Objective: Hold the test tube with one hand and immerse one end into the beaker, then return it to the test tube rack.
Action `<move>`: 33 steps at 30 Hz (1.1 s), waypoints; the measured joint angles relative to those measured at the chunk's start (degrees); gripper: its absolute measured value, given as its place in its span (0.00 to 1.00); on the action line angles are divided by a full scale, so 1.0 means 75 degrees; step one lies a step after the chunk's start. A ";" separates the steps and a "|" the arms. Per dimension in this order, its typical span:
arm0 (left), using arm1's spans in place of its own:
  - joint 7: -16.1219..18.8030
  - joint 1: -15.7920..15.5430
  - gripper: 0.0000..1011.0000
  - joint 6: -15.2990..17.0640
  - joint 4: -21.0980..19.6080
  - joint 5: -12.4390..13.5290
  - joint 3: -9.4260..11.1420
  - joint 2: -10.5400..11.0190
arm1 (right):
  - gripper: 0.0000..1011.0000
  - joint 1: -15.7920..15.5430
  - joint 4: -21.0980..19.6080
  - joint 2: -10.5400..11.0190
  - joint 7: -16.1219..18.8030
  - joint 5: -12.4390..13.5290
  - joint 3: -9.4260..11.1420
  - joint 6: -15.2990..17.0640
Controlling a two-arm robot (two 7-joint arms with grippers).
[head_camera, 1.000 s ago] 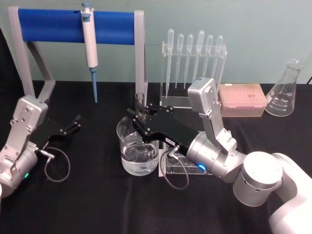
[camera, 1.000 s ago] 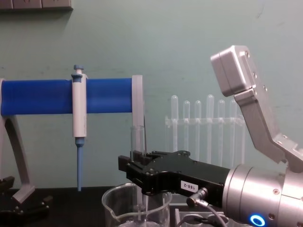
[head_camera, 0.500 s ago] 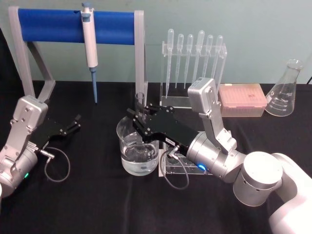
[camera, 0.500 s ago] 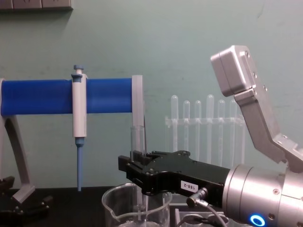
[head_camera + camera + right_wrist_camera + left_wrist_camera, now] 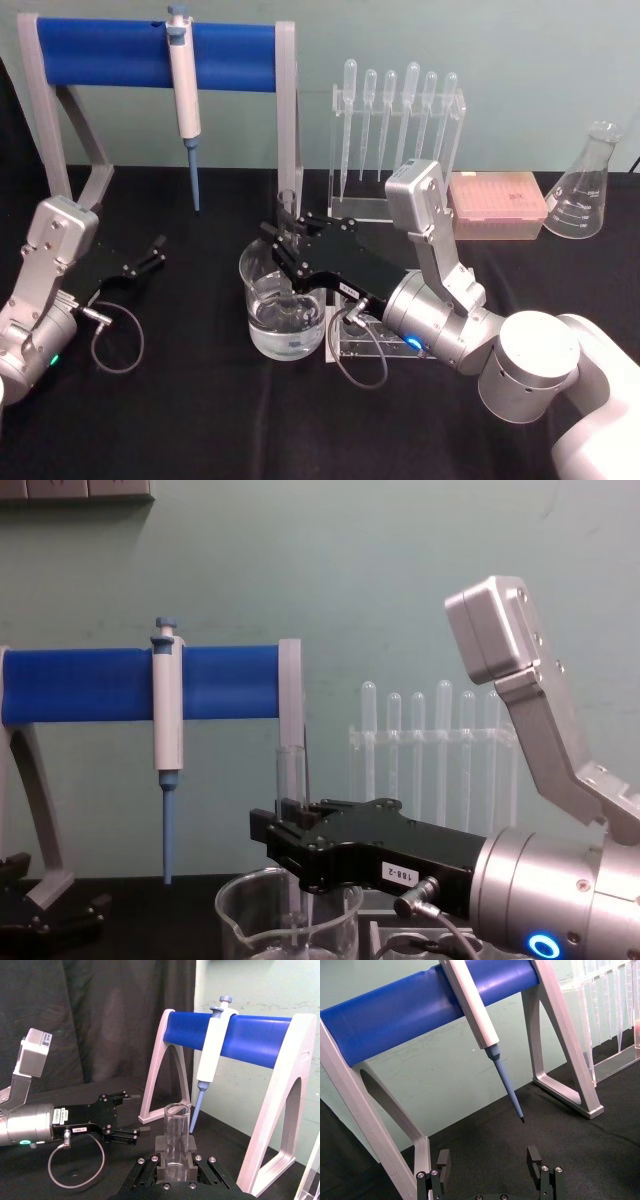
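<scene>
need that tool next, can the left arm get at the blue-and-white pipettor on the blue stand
Probably yes: the left pincer is open and faces the blue-and-white pipettor hanging ahead of it, with nothing between them.

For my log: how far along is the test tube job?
Done: the right gripper holds the test tube, out of the test tube rack. In hand: its lower end is inside the beaker. Left: lifting it and returning it to the rack beside the beaker. The left gripper lies open at the left.
</scene>
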 joint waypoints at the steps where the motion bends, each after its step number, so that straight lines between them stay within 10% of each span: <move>1: 0.0000 0.0000 0.99 0.0000 0.0000 0.0000 0.0000 0.0000 | 0.22 0.0000 -0.0001 0.0000 0.0000 0.0000 0.0000 0.0000; 33: 0.0000 0.0000 0.99 0.0000 0.0000 0.0000 0.0000 0.0000 | 0.22 0.0000 0.0000 0.0000 0.0000 0.0000 0.0000 0.0000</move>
